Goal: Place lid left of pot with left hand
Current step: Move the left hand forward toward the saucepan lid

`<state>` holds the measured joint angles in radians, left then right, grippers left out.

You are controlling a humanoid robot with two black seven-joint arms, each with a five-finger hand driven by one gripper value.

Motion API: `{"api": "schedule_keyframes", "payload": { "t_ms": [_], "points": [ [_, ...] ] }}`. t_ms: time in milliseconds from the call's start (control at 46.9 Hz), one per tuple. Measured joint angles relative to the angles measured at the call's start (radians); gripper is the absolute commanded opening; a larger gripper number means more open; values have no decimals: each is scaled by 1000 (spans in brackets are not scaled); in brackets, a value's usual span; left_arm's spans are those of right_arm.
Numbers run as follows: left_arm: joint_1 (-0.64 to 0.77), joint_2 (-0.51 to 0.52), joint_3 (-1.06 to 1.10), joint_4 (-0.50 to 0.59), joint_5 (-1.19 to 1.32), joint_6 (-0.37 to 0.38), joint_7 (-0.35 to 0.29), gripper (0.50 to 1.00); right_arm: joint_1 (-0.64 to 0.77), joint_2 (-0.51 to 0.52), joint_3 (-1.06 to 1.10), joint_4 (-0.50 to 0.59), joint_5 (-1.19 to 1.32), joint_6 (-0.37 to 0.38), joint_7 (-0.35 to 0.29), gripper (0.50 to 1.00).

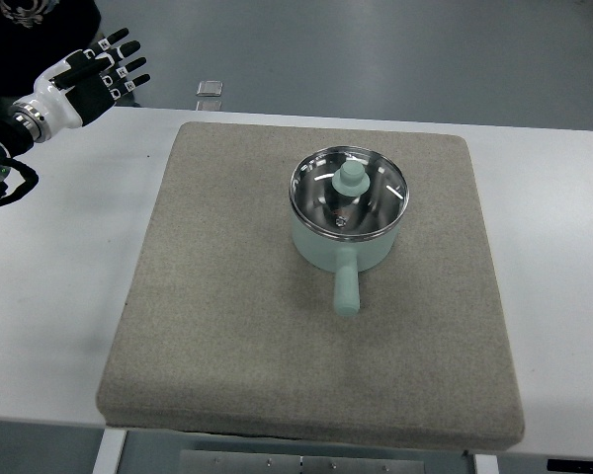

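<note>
One pot [348,237], pale green, handle toward the near edge, right of centre on one grey mat [227,326]. One glass lid [349,194] with green knob, seated on the pot. One white table [59,326], cut off at left and right. One left hand [97,77], upper left corner, fingers spread, holding nothing; its arm partly out of frame. One small flat item [210,88] beyond the table, unidentifiable.

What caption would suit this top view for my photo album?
Mint-green pot with its glass lid still on, right of centre on a grey felt mat, while the robot's black-and-white left hand hovers open at upper left.
</note>
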<state>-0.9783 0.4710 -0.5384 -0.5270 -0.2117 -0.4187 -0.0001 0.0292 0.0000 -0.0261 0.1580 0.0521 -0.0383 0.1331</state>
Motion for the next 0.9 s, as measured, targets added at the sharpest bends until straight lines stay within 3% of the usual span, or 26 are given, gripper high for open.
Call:
{"api": "schedule_keyframes", "payload": {
  "t_ms": [469,619,896],
  "points": [
    [-12,5,21,-5,3,-12,0,996,0,0,0,0,0,0,0,924],
    [-23,8,67,-12,25,-65,0,996,0,0,0,0,0,0,0,924],
    [-141,40,110,-58,531,-163,-7,996,0,0,0,0,0,0,0,924]
  ]
}}
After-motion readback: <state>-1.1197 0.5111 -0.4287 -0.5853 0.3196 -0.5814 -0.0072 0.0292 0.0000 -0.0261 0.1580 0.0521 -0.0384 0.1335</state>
